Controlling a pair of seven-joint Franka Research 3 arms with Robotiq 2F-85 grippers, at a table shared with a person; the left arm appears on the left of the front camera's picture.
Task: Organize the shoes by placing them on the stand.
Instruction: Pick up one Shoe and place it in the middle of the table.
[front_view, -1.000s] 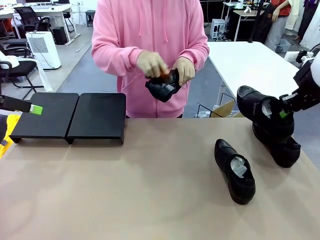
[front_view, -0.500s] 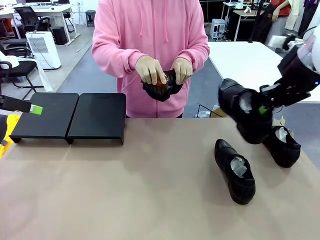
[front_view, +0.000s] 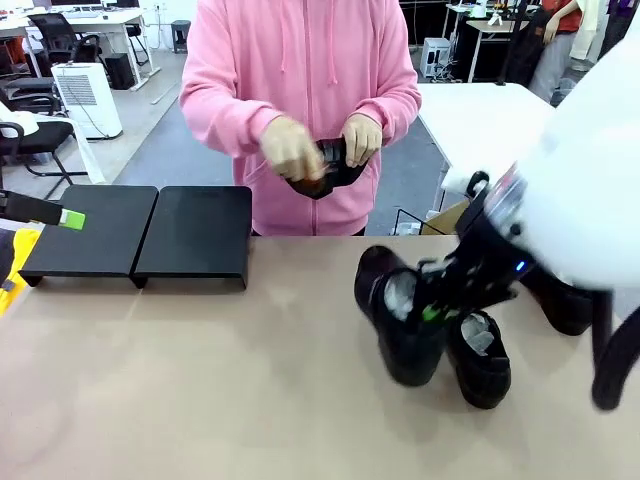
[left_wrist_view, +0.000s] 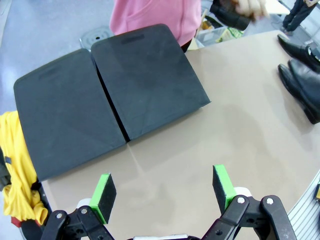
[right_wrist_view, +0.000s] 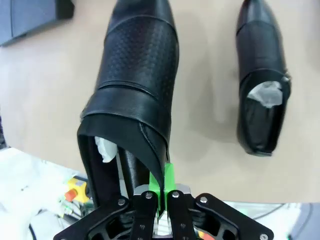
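R gripper (right_wrist_view: 160, 190) clamped shut, pads pinching the opening rim near the heel of a shoe (right_wrist_view: 140, 75). It's held above the table (front_view: 200, 380), right of centre, just beside a 2nd shoe (right_wrist_view: 260, 65) lying flat. Held shoe's long axis runs w/ the fingers, toe away from the wrist, toward the far side; 2nd shoe approx parallel. The stand (front_view: 140, 230) sits far left, well apart. L gripper (left_wrist_view: 162, 187) spread wide, holds nothing, over the table near the stand.

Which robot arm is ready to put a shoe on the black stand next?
Probably the right: the right gripper is shut on a shoe. The left gripper hangs open and empty by the stand.
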